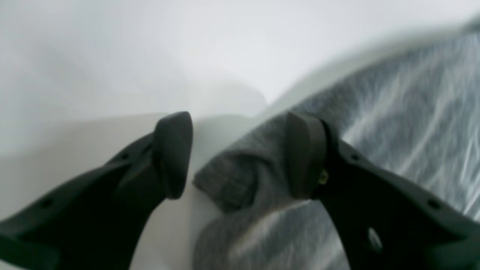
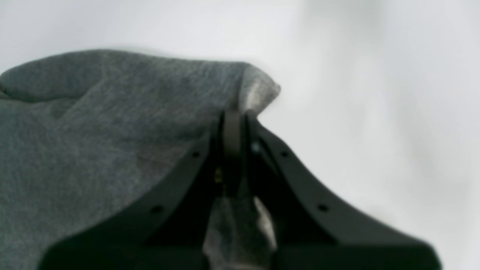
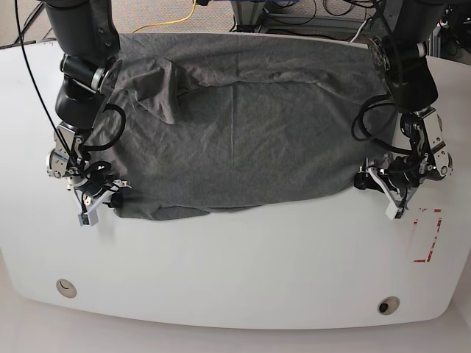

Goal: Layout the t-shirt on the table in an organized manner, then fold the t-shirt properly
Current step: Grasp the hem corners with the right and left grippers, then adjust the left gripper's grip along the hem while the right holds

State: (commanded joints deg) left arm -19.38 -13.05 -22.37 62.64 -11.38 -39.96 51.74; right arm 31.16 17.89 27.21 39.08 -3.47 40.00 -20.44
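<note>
1. T-shirt (image 3: 257,140), one, heather grey, soft, wrinkled; laid out broadly on the table (image 3: 221,279), and the landmark for the entries below. Its near edge runs across the middle of the table in the base view.
2. Table, white, glossy, rounded corners; beneath the t-shirt and extending past its near edge.
3. Right gripper (image 2: 236,116), dark; at the t-shirt's near corner on the base view's left. Fingertips brought together, pinching a gathered fold of the cloth, with a small tip of fabric projecting past them.
4. Left gripper (image 1: 240,155), dark; at the t-shirt's near corner on the base view's right. Fingers set wide apart: a crumpled corner of grey cloth lies between them, one finger overlapping the fabric in the left wrist view, the other over white tabletop beside it.
5. Round holes, two, in the table: one (image 3: 66,287) beyond the t-shirt's near edge toward the base view's left; the other (image 3: 388,305) likewise toward the right.
6. Dashed mark (image 3: 427,235), red, partial rectangle; on the table beside the t-shirt, off its near right corner in the base view.
7. Cable (image 3: 168,25), yellow; behind the t-shirt's far edge.
</note>
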